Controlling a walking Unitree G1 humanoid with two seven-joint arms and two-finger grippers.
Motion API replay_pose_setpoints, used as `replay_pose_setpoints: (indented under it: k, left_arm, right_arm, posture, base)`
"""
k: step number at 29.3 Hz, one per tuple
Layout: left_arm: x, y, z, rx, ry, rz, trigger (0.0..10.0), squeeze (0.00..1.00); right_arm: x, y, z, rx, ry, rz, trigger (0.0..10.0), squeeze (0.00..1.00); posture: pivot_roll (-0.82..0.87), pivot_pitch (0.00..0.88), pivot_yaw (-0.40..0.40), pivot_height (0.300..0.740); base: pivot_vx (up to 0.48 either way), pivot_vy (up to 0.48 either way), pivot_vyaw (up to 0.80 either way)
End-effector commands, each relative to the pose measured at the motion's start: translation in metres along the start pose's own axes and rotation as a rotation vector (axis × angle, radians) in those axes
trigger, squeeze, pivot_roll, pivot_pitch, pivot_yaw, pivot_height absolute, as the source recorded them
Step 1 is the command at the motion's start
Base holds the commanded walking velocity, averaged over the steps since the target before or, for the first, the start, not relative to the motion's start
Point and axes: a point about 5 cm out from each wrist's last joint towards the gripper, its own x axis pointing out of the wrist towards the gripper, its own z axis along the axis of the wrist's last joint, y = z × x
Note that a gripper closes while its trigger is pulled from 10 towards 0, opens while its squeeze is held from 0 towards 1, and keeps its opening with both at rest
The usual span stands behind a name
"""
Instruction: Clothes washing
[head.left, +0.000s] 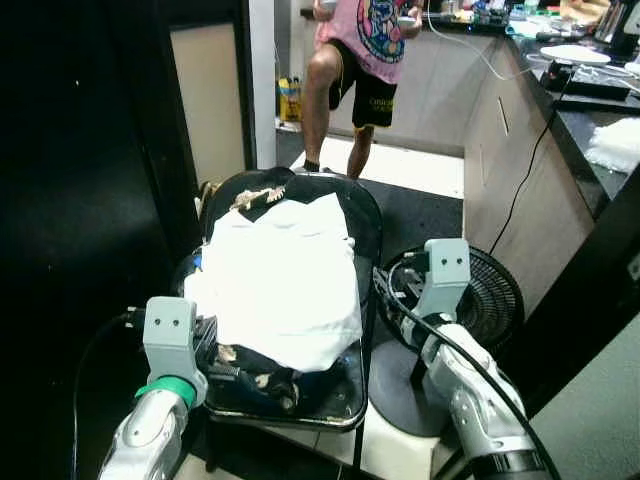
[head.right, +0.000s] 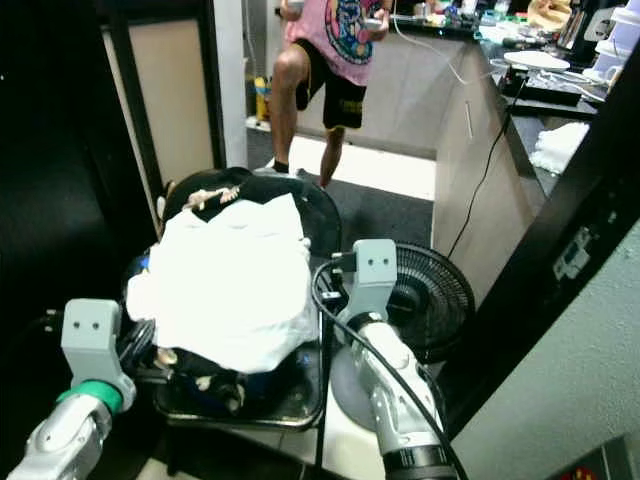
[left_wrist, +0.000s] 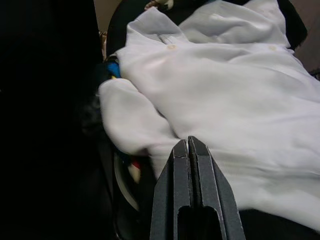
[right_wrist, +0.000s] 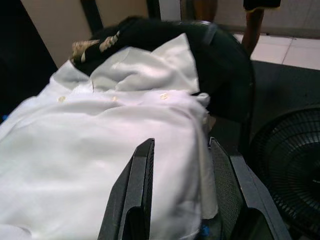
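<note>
At the centre of the head view we saw a black chair (head.left: 365, 235) heaped with laundry, a white shirt (head.left: 285, 280) on top of dark clothes (head.left: 262, 378). A floor fan (head.left: 480, 300) stood at its three o'clock. The right tool (right_wrist: 180, 195) hovered open over the shirt; the left tool (left_wrist: 189, 165), fingers closed on nothing, pointed at it. We judged pickup just beginning; next, the left must open.

Black floor fan (head.left: 480, 290), person's legs (head.left: 335, 95)
</note>
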Motion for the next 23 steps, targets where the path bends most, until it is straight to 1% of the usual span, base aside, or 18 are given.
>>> replay_pose_setpoints:
  k: [1,12,23]
  left_arm:
    - [-0.0019,0.0013,-0.0068,-0.007,0.018,-0.003,10.0,0.0]
    - [-0.0007,0.0012,-0.0079,-0.017,0.019,0.0,10.0,0.0]
    - [0.0,0.0024,-0.0062,-0.016,-0.011,0.005,10.0,0.0]
  right_arm:
    - [0.0001,0.0015,-0.0031,-0.006,0.011,-0.005,10.0,0.0]
    - [0.0017,0.0011,-0.0031,-0.029,0.017,-0.01,10.0,0.0]
    - [0.0035,0.0003,0.0017,-0.045,-0.019,-0.027,10.0,0.0]
  posture:
    - [0.02,0.024,-0.016,0.74]
    - [0.02,0.022,-0.021,0.74]
    - [0.02,0.008,-0.022,0.74]
  base:
    - [0.0,0.0,0.0]
    - [0.0,0.0,0.0]
    - [0.0,0.0,0.0]
